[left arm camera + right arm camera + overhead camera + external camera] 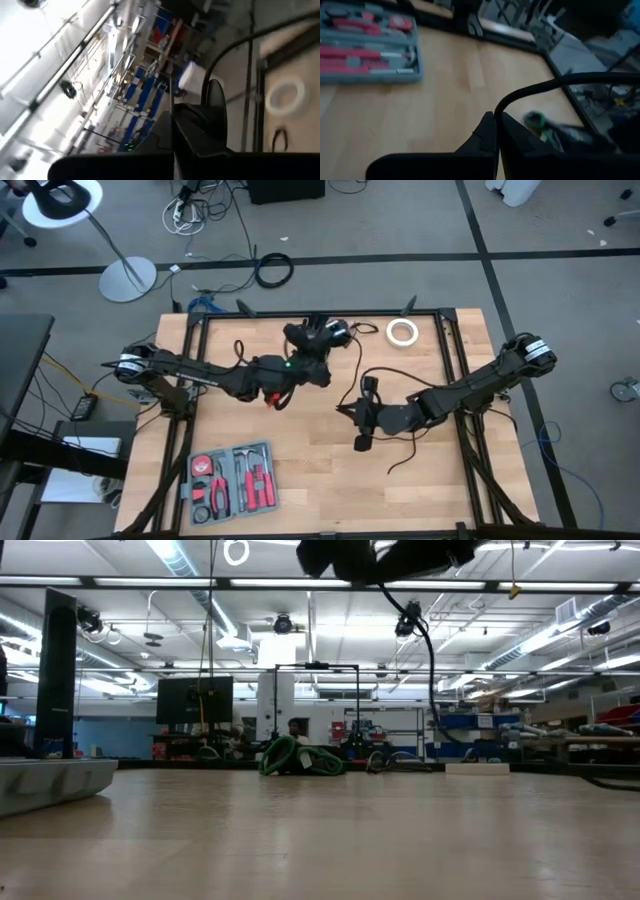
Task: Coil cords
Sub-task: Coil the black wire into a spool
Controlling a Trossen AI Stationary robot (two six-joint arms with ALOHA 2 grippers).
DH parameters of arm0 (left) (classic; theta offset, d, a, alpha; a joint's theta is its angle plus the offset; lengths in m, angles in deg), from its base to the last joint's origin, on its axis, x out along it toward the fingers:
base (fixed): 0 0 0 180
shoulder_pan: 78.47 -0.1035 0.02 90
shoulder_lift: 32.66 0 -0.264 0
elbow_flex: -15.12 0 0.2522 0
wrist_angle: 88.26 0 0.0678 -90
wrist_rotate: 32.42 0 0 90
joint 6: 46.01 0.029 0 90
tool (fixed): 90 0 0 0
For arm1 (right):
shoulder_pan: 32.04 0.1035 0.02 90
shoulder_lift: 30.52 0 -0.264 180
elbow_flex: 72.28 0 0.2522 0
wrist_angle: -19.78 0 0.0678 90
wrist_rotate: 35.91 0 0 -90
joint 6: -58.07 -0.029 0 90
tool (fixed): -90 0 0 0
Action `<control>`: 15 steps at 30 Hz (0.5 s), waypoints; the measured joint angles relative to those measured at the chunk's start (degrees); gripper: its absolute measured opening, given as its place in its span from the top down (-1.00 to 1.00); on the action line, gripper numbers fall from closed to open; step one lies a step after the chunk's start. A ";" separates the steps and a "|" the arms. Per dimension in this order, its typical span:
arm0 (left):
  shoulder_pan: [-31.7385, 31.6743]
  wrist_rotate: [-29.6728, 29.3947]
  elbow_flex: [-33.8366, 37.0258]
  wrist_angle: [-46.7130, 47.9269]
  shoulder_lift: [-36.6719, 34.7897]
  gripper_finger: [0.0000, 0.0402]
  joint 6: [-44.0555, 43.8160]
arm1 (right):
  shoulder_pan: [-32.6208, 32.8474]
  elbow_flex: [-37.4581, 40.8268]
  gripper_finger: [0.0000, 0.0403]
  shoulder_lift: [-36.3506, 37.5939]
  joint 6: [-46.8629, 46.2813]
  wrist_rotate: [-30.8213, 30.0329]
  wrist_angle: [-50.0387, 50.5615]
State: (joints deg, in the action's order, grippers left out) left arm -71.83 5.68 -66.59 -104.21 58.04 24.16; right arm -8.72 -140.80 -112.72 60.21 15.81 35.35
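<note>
Both tools (325,330) (352,412) pinched shut mid-table; cord (400,452) trails toward right edge.

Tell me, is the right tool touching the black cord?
Touching. In the right wrist view the black cord curves down into the shut tips of the right tool and is pinched there.

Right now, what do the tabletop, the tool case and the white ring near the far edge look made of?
Tabletop: pale wood, visible plank grain, satin finish. Tool case: likely grey moulded plastic, matte, holding red-handled tools. White ring: probably a tape roll, matte; material uncertain from here.
</note>
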 joint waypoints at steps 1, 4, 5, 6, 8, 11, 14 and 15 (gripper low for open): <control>0.04 -1.04 0.00 1.31 0.06 1.00 1.34 | 0.22 0.00 0.99 0.13 -1.14 -0.40 1.50; 0.13 -4.32 0.02 5.29 0.09 1.00 3.61 | 1.04 0.00 0.99 0.93 -3.72 -1.97 5.07; 0.10 -5.55 0.02 6.17 0.09 1.00 3.92 | 1.40 0.00 0.99 1.20 -4.23 -2.60 5.50; -0.04 -6.94 0.02 6.86 0.09 1.00 4.48 | 1.80 0.00 0.99 1.37 -4.65 -3.04 5.67; -0.60 -9.63 0.02 7.61 0.09 1.00 5.99 | 2.62 0.00 0.99 1.58 -5.09 -3.55 5.77; -1.41 -12.08 0.02 8.23 0.09 1.00 6.65 | 3.93 0.00 0.99 1.69 -5.21 -3.91 4.88; -2.14 -12.96 0.02 7.01 0.09 1.00 7.56 | 4.95 0.00 0.99 1.69 -5.29 -3.71 3.26; -2.25 -12.84 0.02 5.78 0.09 1.00 7.59 | 5.26 0.00 0.99 1.69 -5.20 -3.32 2.54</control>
State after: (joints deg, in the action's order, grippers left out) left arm -74.09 -7.16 -66.56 -98.43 58.13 31.75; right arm -3.46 -140.80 -111.03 55.02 12.49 37.89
